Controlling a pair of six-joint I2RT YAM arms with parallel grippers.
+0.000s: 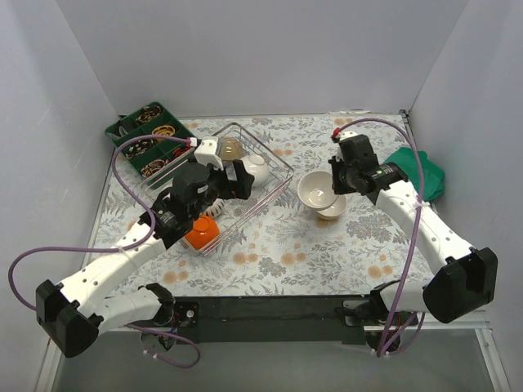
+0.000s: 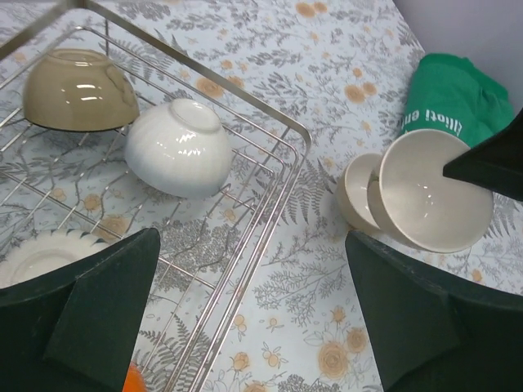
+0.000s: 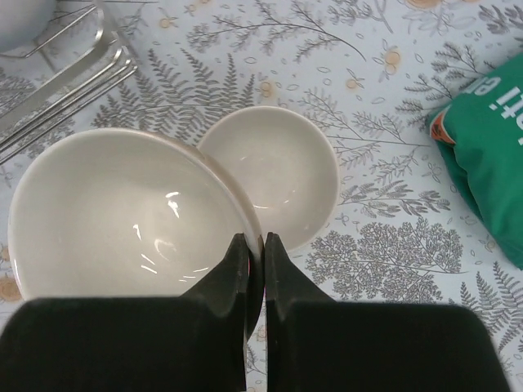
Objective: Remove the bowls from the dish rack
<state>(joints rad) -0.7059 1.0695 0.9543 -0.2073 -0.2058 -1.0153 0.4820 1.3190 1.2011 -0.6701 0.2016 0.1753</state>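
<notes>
Rim of the large cream bowl (image 3: 122, 220) sat pinched in the clenched right claw (image 3: 255, 245), with a smaller bowl (image 3: 278, 171) on the table below and beyond it. The left claw (image 2: 252, 245) hung released over the dish rack (image 2: 282, 192); farther ahead, inside, lay a white bowl (image 2: 180, 147) and a tan bowl (image 2: 78, 90).

The right arm's two black fingers (image 3: 237, 273) rise from 6 o'clock, pinched together on the rim of a large cream bowl (image 3: 122, 220), one finger inside and one outside. That bowl fills the 8 o'clock side, and its rim overlaps the edge of a small cream bowl (image 3: 282, 175) near centre. Only the small one is upright on the floral surface (image 3: 384, 245); the large one is held tilted in the air. A wire rack (image 3: 69, 73) crosses at 10 o'clock; a green packet (image 3: 490, 155) lies at 3 o'clock.
</notes>
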